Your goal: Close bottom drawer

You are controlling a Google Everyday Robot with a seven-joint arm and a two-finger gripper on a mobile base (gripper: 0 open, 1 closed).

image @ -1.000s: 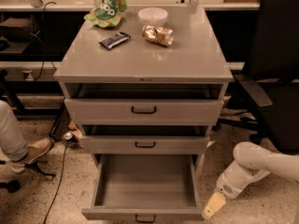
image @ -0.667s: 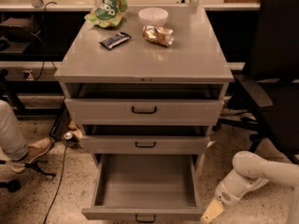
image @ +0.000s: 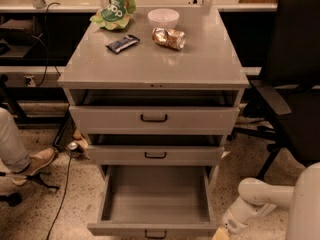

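Status: bottom drawer (image: 155, 199) stands pulled well out, lower centre of frame. Tool (image: 222, 231) sits at the bottom edge, just right of the drawer's front corner; how far open, cannot tell. Front panel lies to its left, long axis across the frame.

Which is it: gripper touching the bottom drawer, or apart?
Cannot tell. Camera view shows the gripper by the front right corner of the bottom drawer, cut off at frame edge.

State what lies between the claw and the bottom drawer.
Nothing, in the camera view: the claw, at the bottom edge, is by the bottom drawer's front right corner.
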